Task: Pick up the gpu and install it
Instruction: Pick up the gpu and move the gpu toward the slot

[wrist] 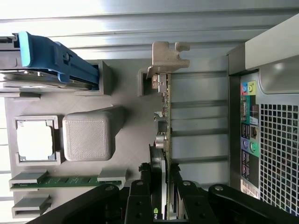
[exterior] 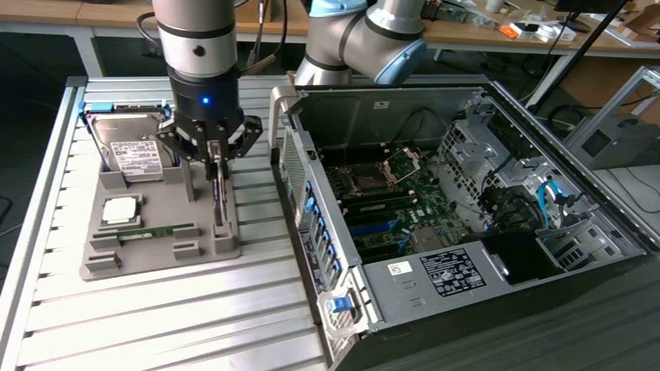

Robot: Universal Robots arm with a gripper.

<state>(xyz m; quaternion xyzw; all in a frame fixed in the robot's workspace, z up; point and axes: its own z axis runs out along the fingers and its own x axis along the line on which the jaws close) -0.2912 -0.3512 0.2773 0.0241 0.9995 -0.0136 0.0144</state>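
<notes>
The gpu [exterior: 219, 202] stands on edge in slots at the exterior view's right side of the grey tray [exterior: 154, 255]. It sits between the hard drive [exterior: 139, 154] and the open computer case [exterior: 413, 286]. The gripper [exterior: 215, 158] straddles the card's top edge near its middle; it is actually clamped. The card looks light, stiff and thin, but probably fragile. Its components are exposed, so a hold on the bare board edge seems safest, well away from the metal bracket [wrist: 166, 58].
</notes>
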